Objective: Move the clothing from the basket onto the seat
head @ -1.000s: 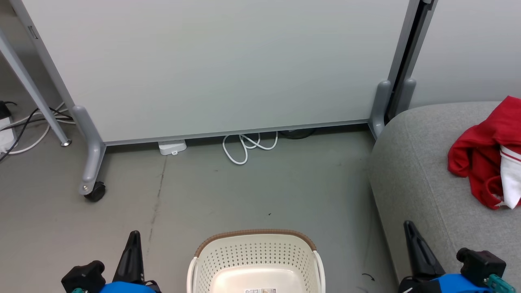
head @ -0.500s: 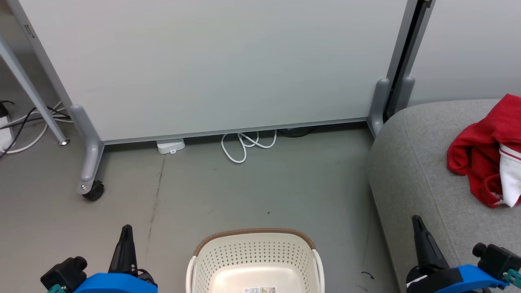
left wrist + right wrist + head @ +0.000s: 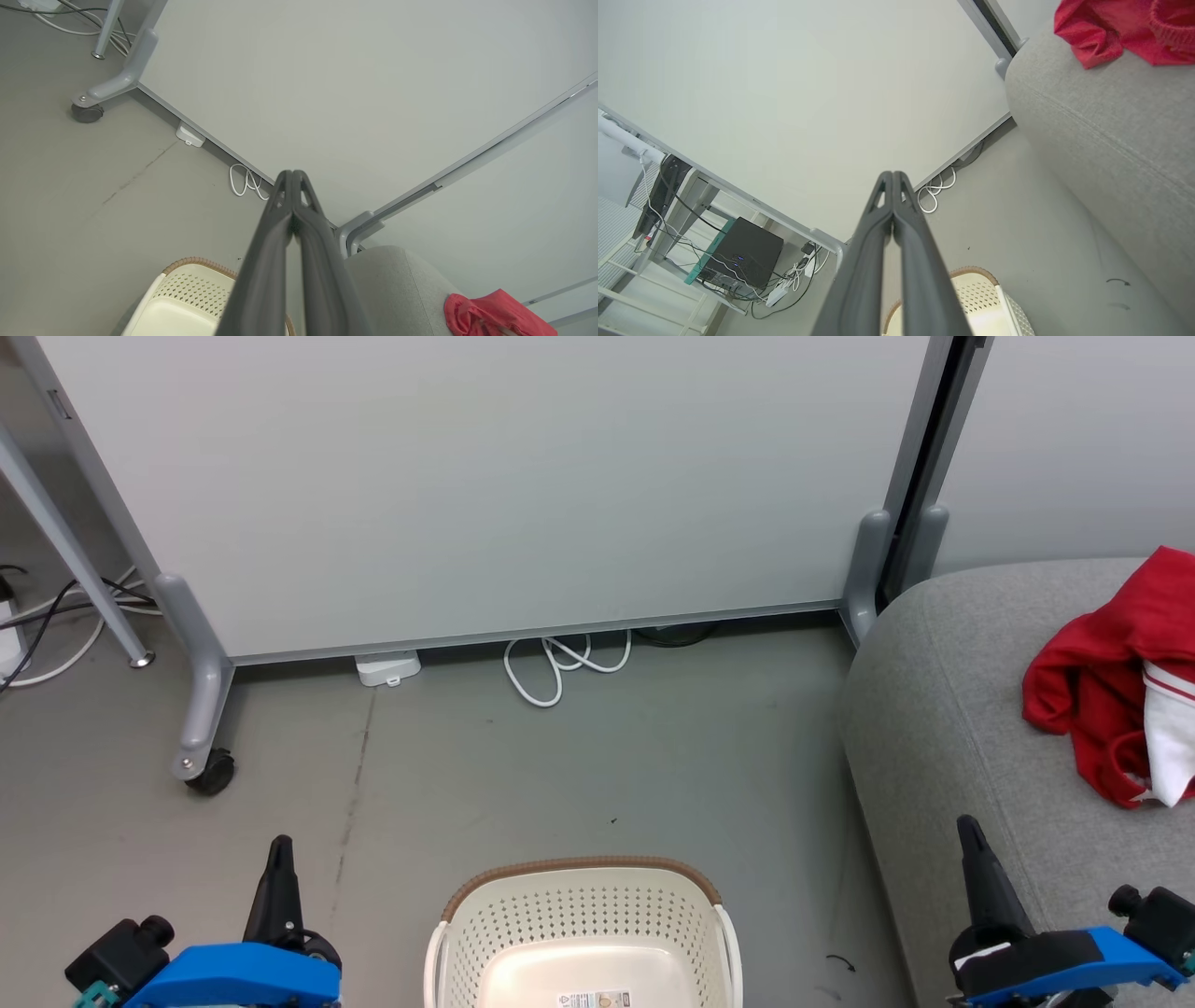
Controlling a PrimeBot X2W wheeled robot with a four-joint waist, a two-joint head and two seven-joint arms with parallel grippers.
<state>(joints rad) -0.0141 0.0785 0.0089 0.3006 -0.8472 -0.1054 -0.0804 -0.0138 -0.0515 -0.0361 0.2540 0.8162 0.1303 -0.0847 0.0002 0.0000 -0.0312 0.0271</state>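
Red clothing (image 3: 1106, 700) lies crumpled on the grey seat (image 3: 943, 737), right edge of frame; the basket (image 3: 579, 915) at bottom centre shows a bare base. Jaws clenched on nothing at left gripper (image 3: 293, 176) and right gripper (image 3: 893, 175). Fabric looks soft and light: best pinched at a raised fold.

The clothing (image 3: 1088, 695) lies on the seat (image 3: 943, 756), right of the basket (image 3: 579, 915) on the floor (image 3: 560, 775).

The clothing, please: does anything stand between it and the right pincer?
Nothing visible does. From the right pincer to the clothing there is just the bare top of the seat, on which the clothing already lies.
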